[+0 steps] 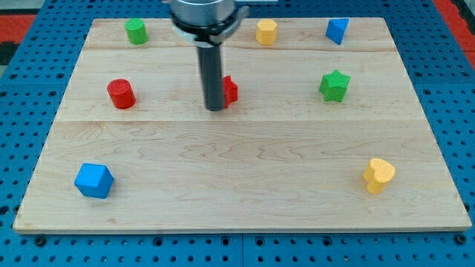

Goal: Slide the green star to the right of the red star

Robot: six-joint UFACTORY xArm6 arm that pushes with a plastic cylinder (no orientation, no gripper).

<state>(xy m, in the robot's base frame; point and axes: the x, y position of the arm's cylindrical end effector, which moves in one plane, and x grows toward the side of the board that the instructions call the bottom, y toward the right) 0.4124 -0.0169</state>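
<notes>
The green star lies on the wooden board at the view's right, in the middle band. The red star sits near the board's centre, partly hidden behind my rod. My tip rests on the board right against the red star's left front side, far to the left of the green star.
A red cylinder is at the left. A green cylinder, a yellow block and a blue block line the top. A blue cube sits at bottom left, a yellow heart at bottom right.
</notes>
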